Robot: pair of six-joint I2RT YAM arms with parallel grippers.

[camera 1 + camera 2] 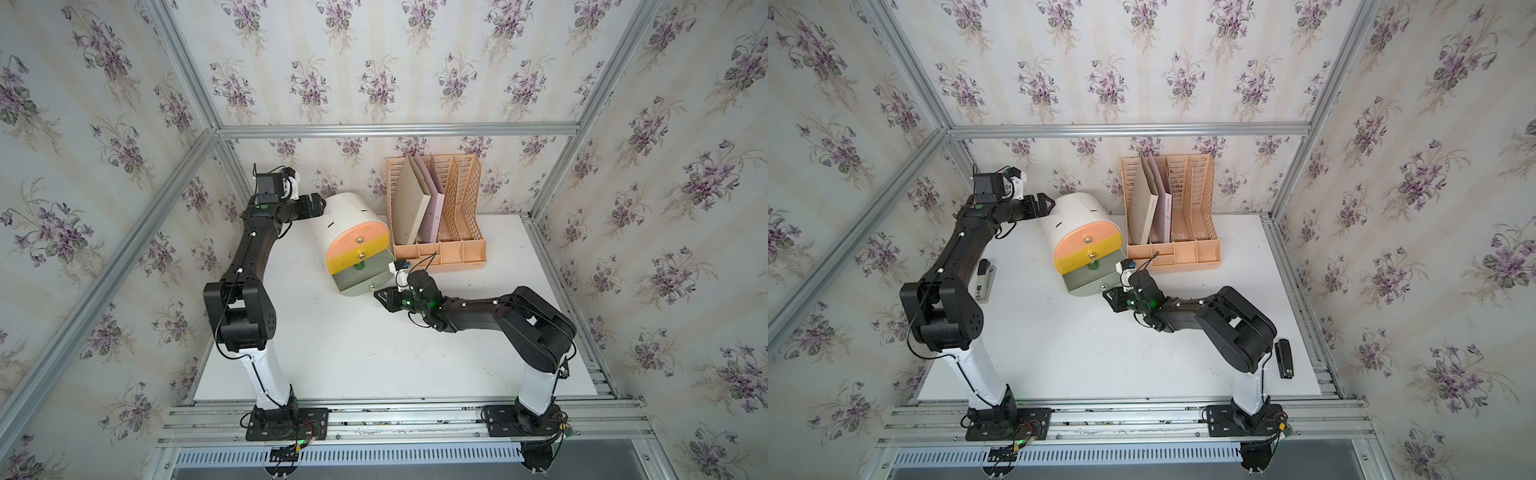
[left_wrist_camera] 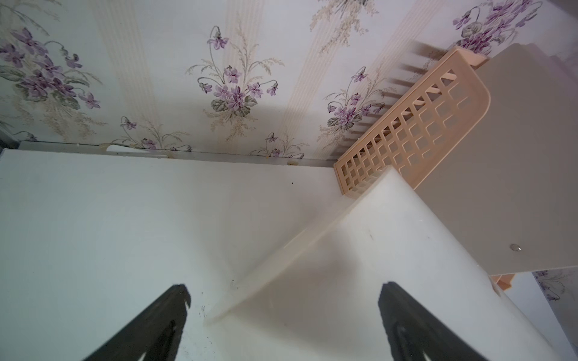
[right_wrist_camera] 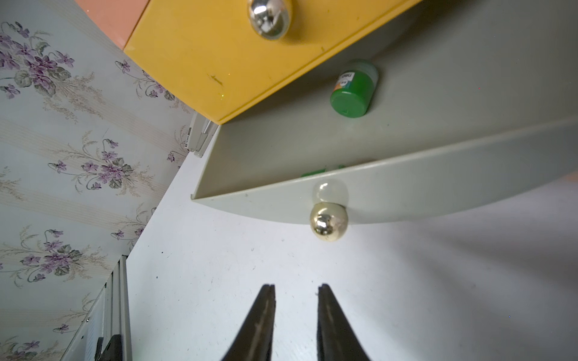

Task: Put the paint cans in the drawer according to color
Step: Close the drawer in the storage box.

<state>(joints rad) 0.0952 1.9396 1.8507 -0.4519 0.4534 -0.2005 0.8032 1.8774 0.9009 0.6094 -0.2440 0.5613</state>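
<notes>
The drawer (image 1: 345,216) (image 1: 1075,216) is a white rounded chest at the back of the table, with peach, yellow and grey-green fronts. Its grey-green bottom tray (image 3: 438,193) is pulled out. One green-lidded paint can (image 3: 353,90) (image 1: 357,268) lies on its side inside that tray. My right gripper (image 3: 297,286) (image 1: 378,295) hovers low over the table just in front of the tray's gold knob (image 3: 328,222), apart from it, jaws narrowly open and empty. My left gripper (image 2: 286,292) (image 1: 320,205) is wide open at the chest's rear corner (image 2: 359,250), holding nothing.
A peach lattice file rack (image 1: 453,208) (image 1: 1183,208) with folders stands right of the chest, against the back wall. A grey stapler (image 1: 984,280) lies by the left arm. A black stapler (image 1: 1283,358) lies near the table's right edge.
</notes>
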